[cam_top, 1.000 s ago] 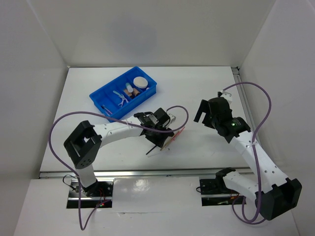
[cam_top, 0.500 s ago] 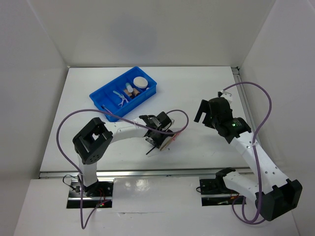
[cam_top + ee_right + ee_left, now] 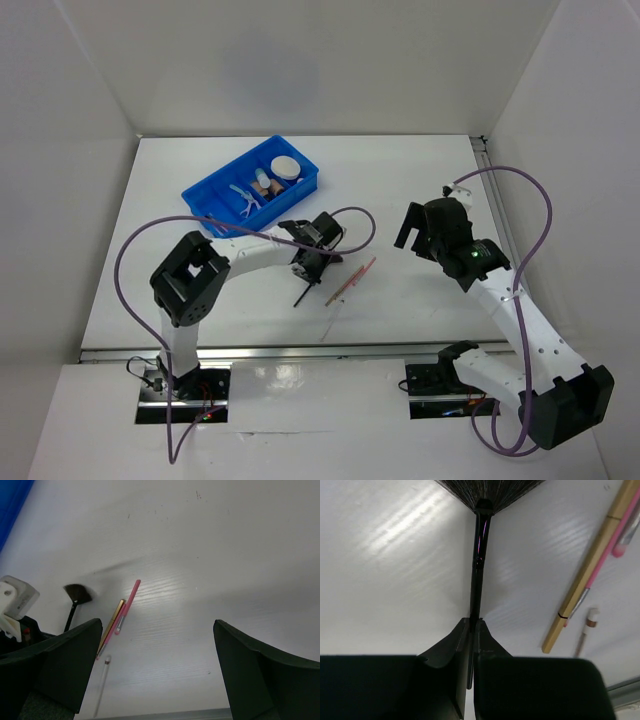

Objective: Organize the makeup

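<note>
My left gripper [image 3: 313, 258] is shut on the handle of the thin black brush [image 3: 303, 290]. The left wrist view shows its jaws [image 3: 472, 623] pinching the handle [image 3: 477, 560], with the fanned bristles [image 3: 490, 491] pointing away. Pink pencils [image 3: 358, 277] and a gold one [image 3: 584, 577] lie on the table to its right. A thin pale pencil [image 3: 331, 325] lies nearer the front. The round cream compact [image 3: 286, 167], pale tubes [image 3: 241, 196] and other small pieces sit in the blue bin [image 3: 203, 203]. My right gripper [image 3: 413, 228] is open and empty, over the table's right side.
The right wrist view shows the black brush [image 3: 75, 596], the pink pencils [image 3: 126, 609], the pale pencil [image 3: 102, 679] and part of the left wrist [image 3: 16, 597], all left of the middle of its wide-open jaws [image 3: 157, 627]. White walls enclose the table.
My left gripper has moved back and left, off the pencils, with the black brush in it. The pencils stay on the table. The right arm has not moved.
</note>
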You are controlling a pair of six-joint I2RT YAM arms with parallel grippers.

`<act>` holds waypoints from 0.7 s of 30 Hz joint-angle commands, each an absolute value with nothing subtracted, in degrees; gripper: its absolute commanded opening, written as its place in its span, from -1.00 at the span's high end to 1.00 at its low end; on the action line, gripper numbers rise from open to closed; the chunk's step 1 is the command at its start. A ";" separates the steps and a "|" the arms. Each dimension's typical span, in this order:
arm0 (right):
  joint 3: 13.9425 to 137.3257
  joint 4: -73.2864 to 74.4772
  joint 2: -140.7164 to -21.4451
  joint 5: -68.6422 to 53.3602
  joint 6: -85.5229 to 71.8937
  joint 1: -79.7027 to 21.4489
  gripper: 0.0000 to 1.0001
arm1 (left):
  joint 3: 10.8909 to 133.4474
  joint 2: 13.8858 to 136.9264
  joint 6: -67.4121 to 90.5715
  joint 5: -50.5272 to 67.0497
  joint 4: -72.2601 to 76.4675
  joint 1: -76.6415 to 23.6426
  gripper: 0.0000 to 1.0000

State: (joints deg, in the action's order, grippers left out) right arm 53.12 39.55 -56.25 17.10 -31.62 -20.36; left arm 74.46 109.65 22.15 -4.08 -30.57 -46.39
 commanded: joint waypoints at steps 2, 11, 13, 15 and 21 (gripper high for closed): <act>52.82 36.91 -55.02 18.11 -31.46 -20.13 -1.00 | 79.62 106.97 18.29 -7.46 -34.88 -44.47 1.00; 52.29 34.02 -57.39 16.27 -31.99 -20.13 -1.00 | 90.25 101.26 19.77 -6.08 -41.74 -35.87 1.00; 52.29 33.22 -58.00 13.29 -30.24 -20.13 -1.00 | 92.36 101.25 22.67 -4.67 -42.80 -31.49 1.00; 51.59 33.57 -60.28 5.39 -29.53 -20.13 -0.94 | 94.65 101.25 24.16 -2.03 -43.94 -28.67 1.00; 41.43 39.81 -66.63 -11.67 -36.81 -22.75 -0.60 | 93.79 98.71 24.17 -1.49 -43.33 -23.12 1.00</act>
